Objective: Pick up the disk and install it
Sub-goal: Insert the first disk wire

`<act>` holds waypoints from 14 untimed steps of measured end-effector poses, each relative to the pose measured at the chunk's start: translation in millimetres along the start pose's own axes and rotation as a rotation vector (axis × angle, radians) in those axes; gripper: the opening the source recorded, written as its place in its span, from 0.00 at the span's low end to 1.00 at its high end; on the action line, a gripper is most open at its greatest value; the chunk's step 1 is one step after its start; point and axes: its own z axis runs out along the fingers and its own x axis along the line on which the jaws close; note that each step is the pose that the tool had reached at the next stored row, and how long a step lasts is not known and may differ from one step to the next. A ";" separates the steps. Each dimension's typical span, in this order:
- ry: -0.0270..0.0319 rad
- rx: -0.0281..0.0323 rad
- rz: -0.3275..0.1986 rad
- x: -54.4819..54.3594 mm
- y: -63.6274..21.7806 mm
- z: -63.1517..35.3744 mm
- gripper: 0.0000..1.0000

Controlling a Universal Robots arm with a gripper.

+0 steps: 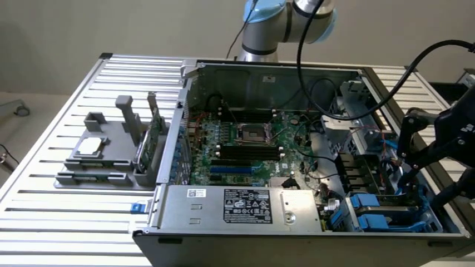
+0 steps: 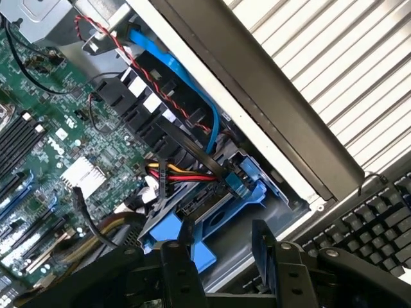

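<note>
Aluminium slatted table (image 1: 44, 167), open computer case (image 1: 267, 68), plain beige wall (image 1: 111, 28).
Gripper (image 2: 218, 240) at blue-framed disk (image 2: 168, 226), its hold cannot be told; power-supply label (image 1: 247, 206) unreadable.

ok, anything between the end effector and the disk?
Nothing visible: the end effector sits right over the blue-framed disk. A red-yellow-black cable bundle and a blue cable run just beyond it, not across the gap.

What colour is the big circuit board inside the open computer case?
Green; the circuit board shows best in the exterior view.
</note>
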 end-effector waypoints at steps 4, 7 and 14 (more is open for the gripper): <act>0.0164 -0.0131 0.053 0.0 0.4 3.7 0.49; 0.0206 -0.0145 0.097 -0.1 0.8 8.4 0.49; 0.0304 -0.0176 0.202 -0.2 1.8 20.3 0.49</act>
